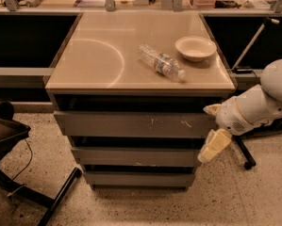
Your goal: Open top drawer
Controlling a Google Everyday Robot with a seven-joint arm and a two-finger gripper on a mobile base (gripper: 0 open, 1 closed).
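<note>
Facing camera, top drawer [131,125]: widest grey front, seemingly shut. At drawer's right end, gripper [207,132], spread apart, holding nothing. Best to hook front's side edge, then pull straight out. Above drawer: bottle [162,63], bowl [195,48].

You see: top drawer [131,125] front matt grey, whitish scuffs R of ctr. Cabinet top [93,65] smooth, glossy beige. Bottle [161,63] clear plastic. Gripper [212,147], at drawer's right end, matt cream; arm [253,108] shell smooth white plastic.
</note>
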